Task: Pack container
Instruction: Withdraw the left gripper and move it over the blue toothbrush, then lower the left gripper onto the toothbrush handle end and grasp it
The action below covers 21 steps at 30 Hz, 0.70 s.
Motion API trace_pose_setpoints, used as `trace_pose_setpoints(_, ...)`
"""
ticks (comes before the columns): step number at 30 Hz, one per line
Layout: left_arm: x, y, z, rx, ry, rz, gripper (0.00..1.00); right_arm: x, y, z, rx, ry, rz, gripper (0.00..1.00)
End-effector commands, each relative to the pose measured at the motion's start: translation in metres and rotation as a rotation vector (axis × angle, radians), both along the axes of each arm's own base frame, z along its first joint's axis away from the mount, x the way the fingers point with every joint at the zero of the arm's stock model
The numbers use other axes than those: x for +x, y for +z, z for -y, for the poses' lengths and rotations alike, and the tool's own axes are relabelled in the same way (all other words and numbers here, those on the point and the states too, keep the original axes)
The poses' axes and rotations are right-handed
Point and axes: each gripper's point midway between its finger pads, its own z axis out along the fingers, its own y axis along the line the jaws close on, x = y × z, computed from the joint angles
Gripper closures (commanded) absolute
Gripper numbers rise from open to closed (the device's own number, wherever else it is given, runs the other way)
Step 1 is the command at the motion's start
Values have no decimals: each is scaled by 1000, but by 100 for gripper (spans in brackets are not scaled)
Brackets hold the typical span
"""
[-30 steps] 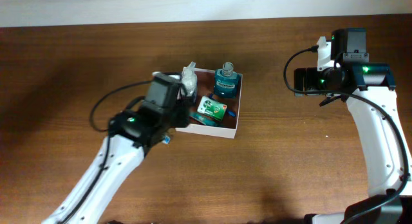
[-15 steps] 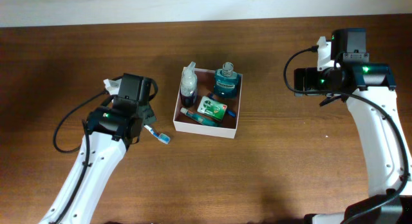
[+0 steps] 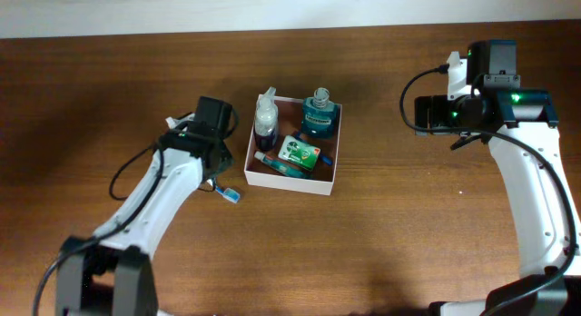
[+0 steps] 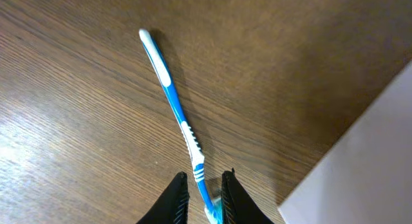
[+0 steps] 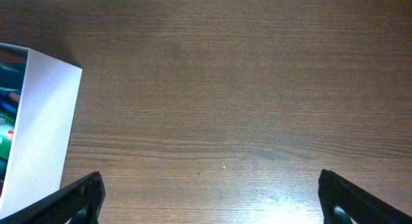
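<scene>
The square, shallow, lidless container [image 3: 289, 183], white on its outer walls and pinkish-brown inside, sits mid-table between the two arms, closer to the left one. It looks like thin card: light and stiff enough to keep its shape, but likely to flex at the rim and to slide on the smooth wood if nudged. The best place to hold it would probably be a pinch over the bare near wall, where nothing leans against it. Most of its weight seems to be at the far side.

A teal round mouthwash bottle [image 3: 319, 116] stands in the far right corner. A clear spray bottle [image 3: 265, 125] with dark liquid stands upright in the far left corner, rising above the wall. A flat green packet [image 3: 300, 153] and a slim tube [image 3: 277, 163] lie across the near half, so little of the floor is free.

A blue-and-white plastic toothbrush [image 4: 174, 102] lies on the dark brown wooden table [image 3: 408, 243], just beside the container's near left corner. It is thin, hard and probably slippery. The left gripper [image 4: 203, 185] hangs over one end of it, with its jaws almost together and the brush lying on the table below them. They do not pinch it.

Anything lifted over the left wall has to clear the tall spray bottle. The right gripper [image 5: 209, 188] is spread wide, holds nothing, and is well apart to the right, out of the way.
</scene>
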Motion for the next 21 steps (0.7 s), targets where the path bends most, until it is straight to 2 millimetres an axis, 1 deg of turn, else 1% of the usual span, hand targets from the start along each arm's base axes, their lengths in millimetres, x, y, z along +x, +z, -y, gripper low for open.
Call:
trace_pose_setpoints(1, -2, -24, -1, 3, 19, -56, 80, 1, 4, 3, -2, -15, 10, 2)
trace_pose_setpoints(5, -1, -36, -1, 8, 19, -76, 79, 1, 4, 3, -2, -16, 10, 2)
trace_pose_setpoints(6, 0, -38, -1, 9, 19, -77, 72, 1, 4, 3, -2, -15, 10, 2)
trace_pose_setpoints(8, 2, -41, 0, 9, 19, -77, 70, 1, 4, 3, -2, -16, 10, 2)
trace_pose_setpoints(15, 4, -47, 0, 9, 20, -82, 70, 1, 4, 3, -2, -15, 10, 2)
trace_pose_setpoints(21, 2, -51, 6, -27, 33, -94, 69, 1, 4, 3, -2, -15, 10, 2)
